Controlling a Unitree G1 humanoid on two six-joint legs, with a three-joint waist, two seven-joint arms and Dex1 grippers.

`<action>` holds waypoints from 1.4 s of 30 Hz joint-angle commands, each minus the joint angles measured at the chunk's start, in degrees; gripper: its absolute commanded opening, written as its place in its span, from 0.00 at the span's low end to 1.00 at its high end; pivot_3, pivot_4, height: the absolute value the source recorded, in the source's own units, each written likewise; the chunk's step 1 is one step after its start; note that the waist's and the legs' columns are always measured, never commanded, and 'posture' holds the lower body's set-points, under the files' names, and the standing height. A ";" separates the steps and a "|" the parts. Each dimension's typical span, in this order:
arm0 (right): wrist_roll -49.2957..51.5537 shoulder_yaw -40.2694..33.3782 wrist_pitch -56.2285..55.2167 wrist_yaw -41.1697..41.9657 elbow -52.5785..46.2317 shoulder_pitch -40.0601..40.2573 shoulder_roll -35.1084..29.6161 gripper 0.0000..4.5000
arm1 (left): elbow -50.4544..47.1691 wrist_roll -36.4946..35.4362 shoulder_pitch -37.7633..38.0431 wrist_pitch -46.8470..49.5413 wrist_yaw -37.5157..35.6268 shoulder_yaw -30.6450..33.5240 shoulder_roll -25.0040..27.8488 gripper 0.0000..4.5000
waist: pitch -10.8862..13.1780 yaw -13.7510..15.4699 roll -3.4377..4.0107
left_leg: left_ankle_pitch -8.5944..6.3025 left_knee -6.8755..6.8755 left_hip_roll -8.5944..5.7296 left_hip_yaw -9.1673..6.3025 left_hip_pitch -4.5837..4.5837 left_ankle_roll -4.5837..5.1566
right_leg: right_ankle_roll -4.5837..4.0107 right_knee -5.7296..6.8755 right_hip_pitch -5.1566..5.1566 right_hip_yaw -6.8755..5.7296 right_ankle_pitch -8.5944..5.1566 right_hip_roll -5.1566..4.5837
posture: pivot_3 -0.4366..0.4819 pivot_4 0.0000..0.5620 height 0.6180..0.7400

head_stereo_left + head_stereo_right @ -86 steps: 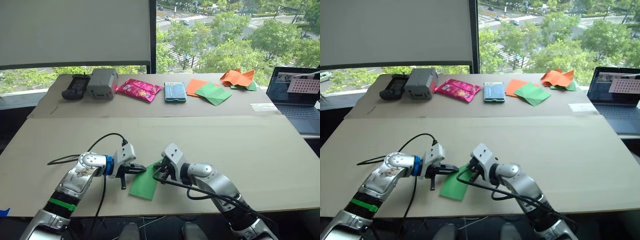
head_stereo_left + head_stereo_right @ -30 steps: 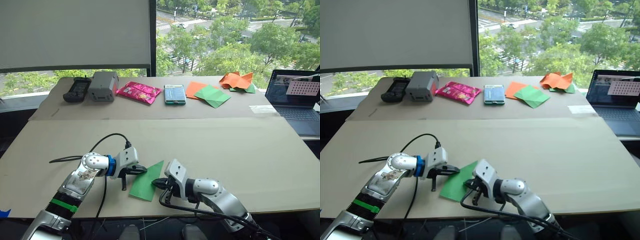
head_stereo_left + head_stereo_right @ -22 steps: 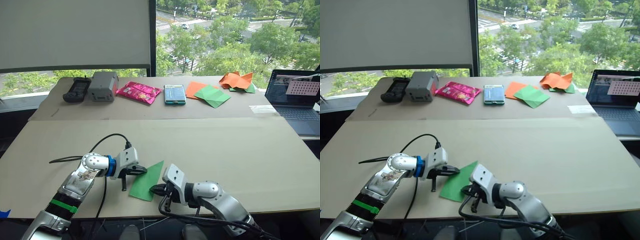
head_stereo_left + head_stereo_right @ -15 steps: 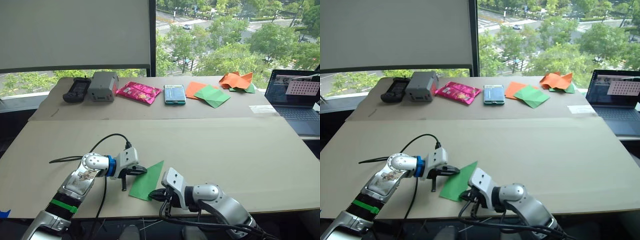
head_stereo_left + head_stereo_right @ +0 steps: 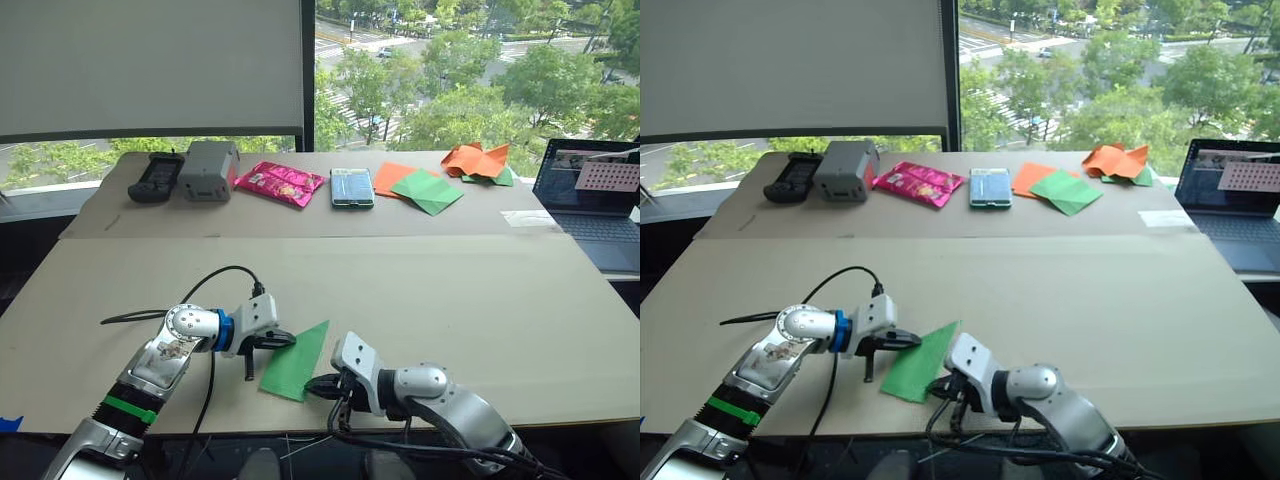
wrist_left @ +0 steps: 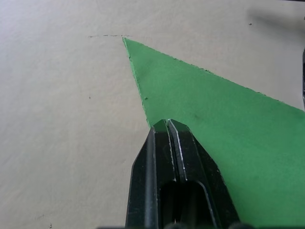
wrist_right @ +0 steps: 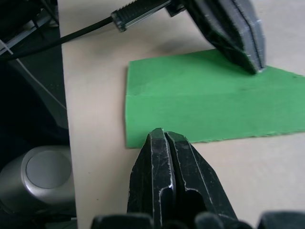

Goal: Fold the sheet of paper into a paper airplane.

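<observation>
Table (image 5: 480, 290) near edge holds one sheet of paper (image 5: 297, 361), folded into a long wedge, flat; step looks mid-fold, creasing; left gripper (image 5: 281, 341) closed, tips pressing its far edge, not clamping it; right gripper (image 5: 318, 385) closed, empty, at the near edge; next likely needs a flap lifted; far side: one laptop (image 5: 590, 190), two orange sheets, one plain green sheet (image 5: 428, 189).

Open cardboard table (image 5: 480, 290) ahead of the sheet of paper (image 5: 297, 360); left gripper (image 5: 282, 341) and right gripper (image 5: 318, 384) crowding its sides.
</observation>
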 commanded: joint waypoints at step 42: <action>2.61 -10.61 0.42 -13.28 -8.92 0.39 -0.06 0.00 | 40.27 8.25 -26.04 -83.04 -14.89 -10.96 -0.29 0.00 | 0.60 0.05 -0.04 | 0.39 0.00 0.03 0.02 -0.53 0.62 | 0.02 0.15 0.07 0.05 0.04 0.14 | 0.48 0.27 0.82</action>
